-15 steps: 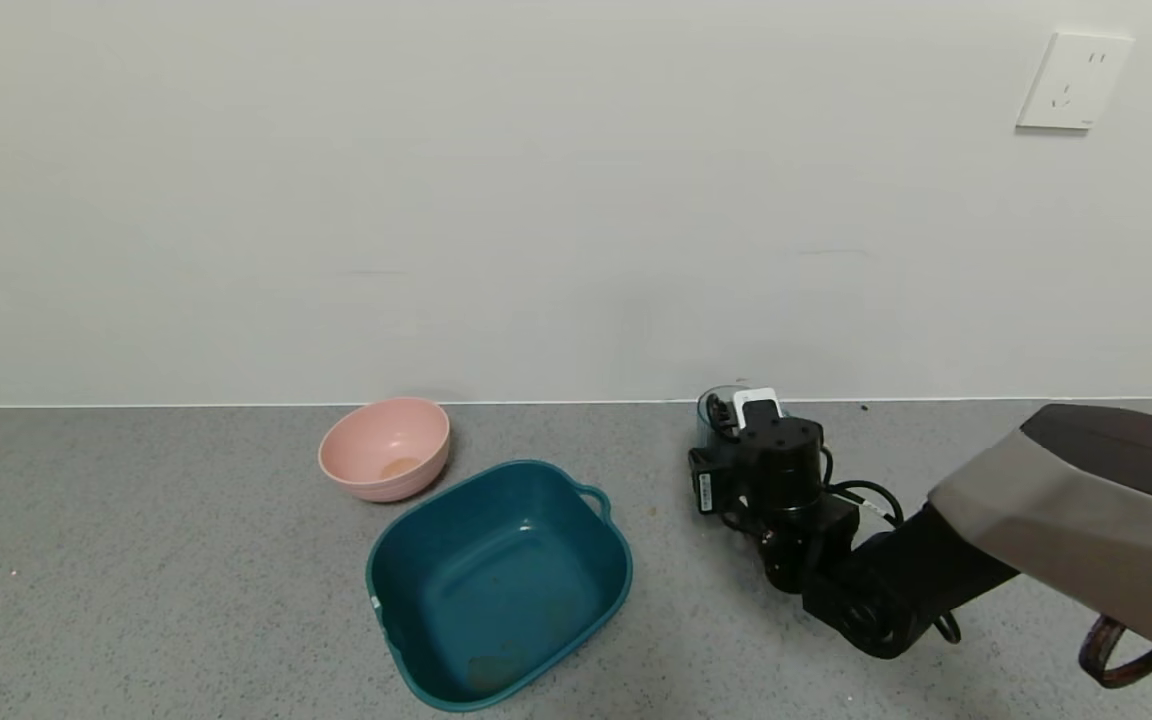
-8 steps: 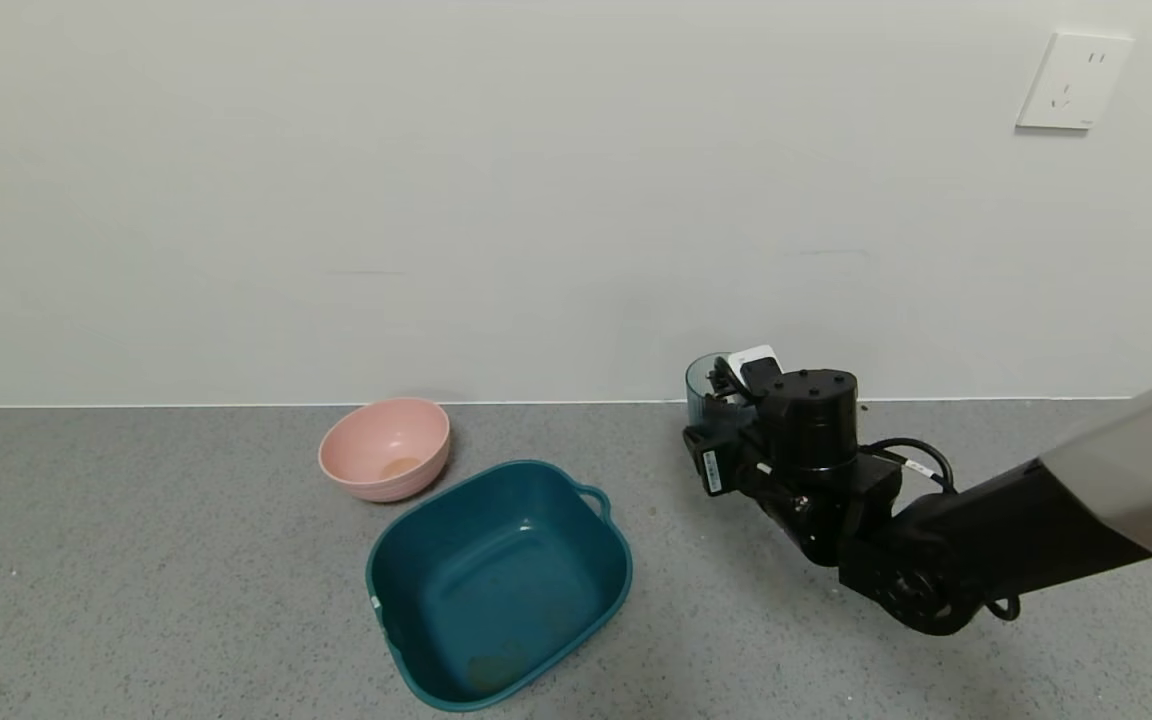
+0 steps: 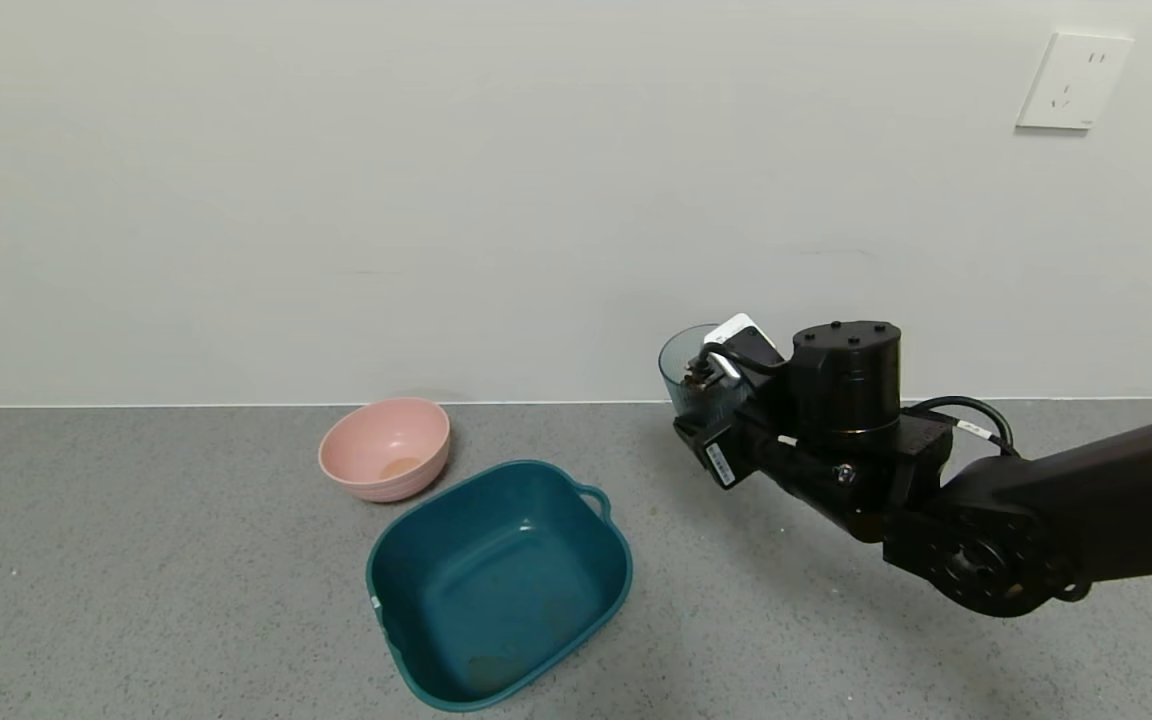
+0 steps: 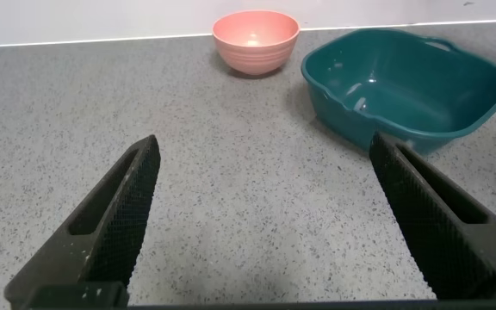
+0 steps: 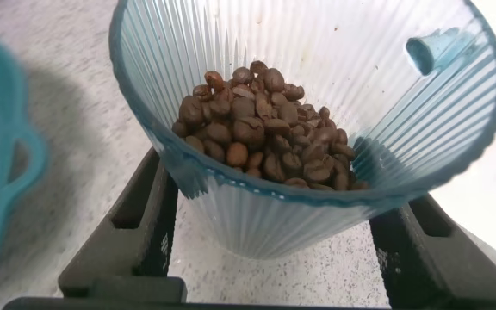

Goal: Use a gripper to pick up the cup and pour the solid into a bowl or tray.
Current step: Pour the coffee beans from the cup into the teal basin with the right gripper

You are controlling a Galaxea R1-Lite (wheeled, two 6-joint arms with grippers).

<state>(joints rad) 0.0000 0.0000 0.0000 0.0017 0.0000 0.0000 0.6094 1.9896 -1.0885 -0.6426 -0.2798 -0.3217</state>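
Now ribbed blue-grey cup (image 5: 317, 112), brown beans (image 5: 261, 125) inside

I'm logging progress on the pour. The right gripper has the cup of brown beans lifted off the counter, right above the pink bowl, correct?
Not quite. The right gripper does hold the cup of beans off the counter, but the head view shows it well to the right of both the pink bowl and the teal tub, not above either.
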